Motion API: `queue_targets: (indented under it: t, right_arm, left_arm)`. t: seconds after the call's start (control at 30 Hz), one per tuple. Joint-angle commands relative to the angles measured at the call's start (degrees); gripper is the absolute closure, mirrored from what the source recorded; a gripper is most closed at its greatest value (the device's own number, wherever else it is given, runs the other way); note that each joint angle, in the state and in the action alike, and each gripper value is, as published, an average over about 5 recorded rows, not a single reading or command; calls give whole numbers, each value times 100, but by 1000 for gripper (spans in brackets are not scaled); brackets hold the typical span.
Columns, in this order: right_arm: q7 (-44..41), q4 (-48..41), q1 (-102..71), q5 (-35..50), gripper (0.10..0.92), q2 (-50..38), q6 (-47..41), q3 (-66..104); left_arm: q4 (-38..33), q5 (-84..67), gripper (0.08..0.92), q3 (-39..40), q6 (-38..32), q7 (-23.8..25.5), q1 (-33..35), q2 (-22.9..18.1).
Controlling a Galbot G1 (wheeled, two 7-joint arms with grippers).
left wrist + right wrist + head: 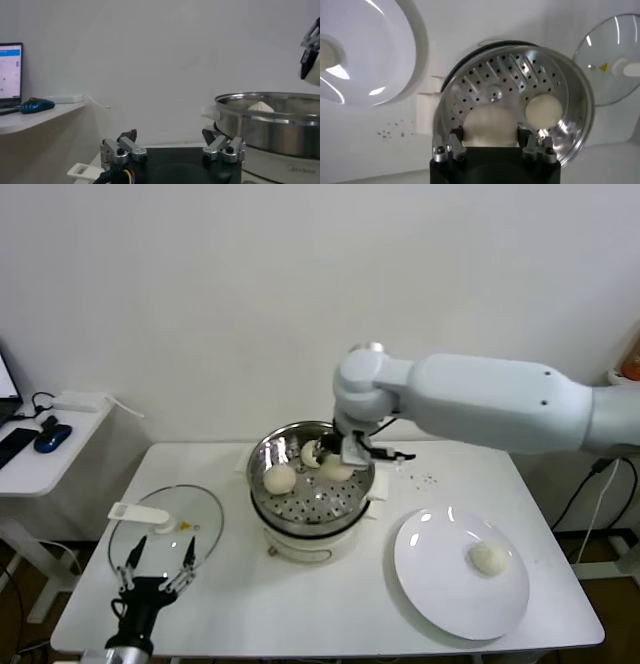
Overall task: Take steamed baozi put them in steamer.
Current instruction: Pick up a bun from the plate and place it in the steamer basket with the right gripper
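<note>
Head view: the right gripper [338, 452] hangs over the far right part of the steamer [262, 459], its fingers clamped on a baozi [336, 471] held above the steamer's rim. Two more buns are in the basket: one [280, 479] at the left side and one [311, 454] at the far side, partly hidden behind the gripper. A fourth bun [489, 558] lies on the white plate [430, 579] to the right of the steamer, near the table's front edge. The glass lid [195, 529] lies flat on the white table [330, 609] to the left of the steamer. The left gripper [158, 569] is parked at the near left corner, over the near edge of the lid, fingers apart and holding nothing.

Left wrist view: the left gripper [172, 150] shows its two fingers spread wide with nothing between them. Beyond it stands the steamer [270, 127], with the top of one bun [260, 106] peeking over the rim.

Right wrist view: the right gripper [492, 147] has its fingers pressed against either side of the held baozi [489, 125], above the steamer [570, 90] floor. Another bun [543, 111] rests on the perforated floor just beside it. The plate [395, 50] and the lid [612, 55] lie on opposite sides of the steamer.
</note>
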Motion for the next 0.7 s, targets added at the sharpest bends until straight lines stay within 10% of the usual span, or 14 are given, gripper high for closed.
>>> queue_targets:
  t: [0.03, 0.7]
  right_arm:
    - [-18, -311, -706, -439, 337, 714, 152, 156]
    - [-36, -482, -1029, -881, 334, 777, 414, 200]
  left_arm:
    - [14, 3, 177, -1, -6, 0, 0, -2]
    - [80, 11, 177, 21, 8, -6, -80, -18]
